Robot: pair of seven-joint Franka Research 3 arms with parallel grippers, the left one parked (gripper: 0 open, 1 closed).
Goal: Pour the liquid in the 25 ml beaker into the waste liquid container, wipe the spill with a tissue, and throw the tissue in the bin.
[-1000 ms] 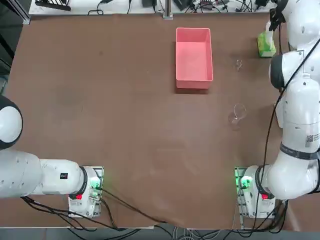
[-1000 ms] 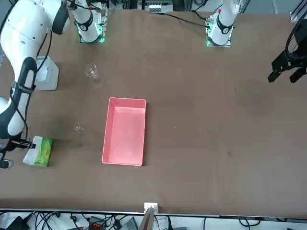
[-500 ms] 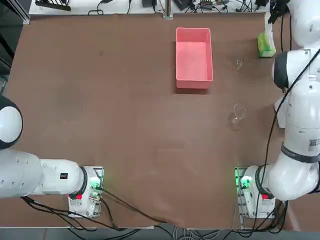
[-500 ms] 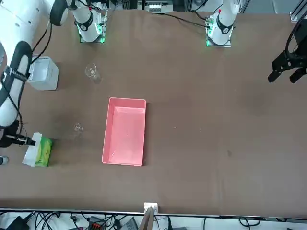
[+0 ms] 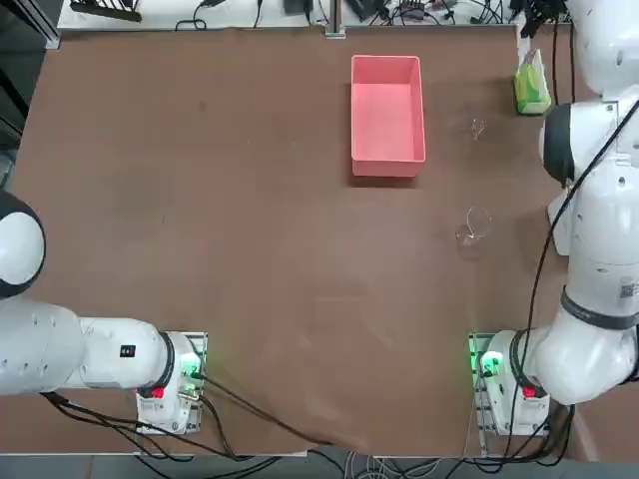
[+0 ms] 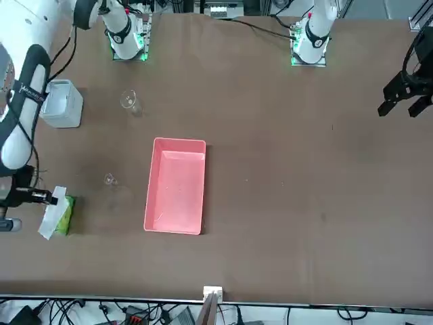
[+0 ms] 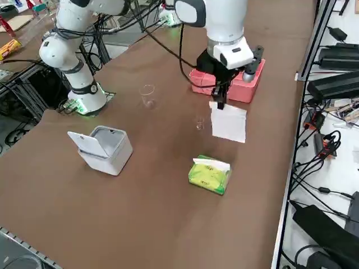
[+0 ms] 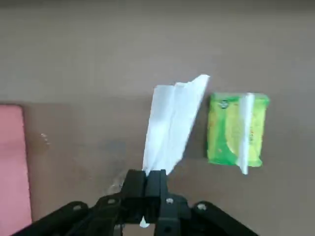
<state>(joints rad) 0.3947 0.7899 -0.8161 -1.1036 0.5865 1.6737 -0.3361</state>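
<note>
Lifted clear, tissue hangs lengthwise below end effector.

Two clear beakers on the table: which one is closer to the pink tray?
The tiny beaker, standing between the pink tray and the green tissue pack. The larger beaker stands further back toward the arm's base.

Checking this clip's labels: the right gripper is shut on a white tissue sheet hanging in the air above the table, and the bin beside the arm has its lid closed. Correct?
Not quite. The right gripper is shut on the tissue, which hangs clear of the table, but the bin has its lid open, as the right side view shows.
</note>
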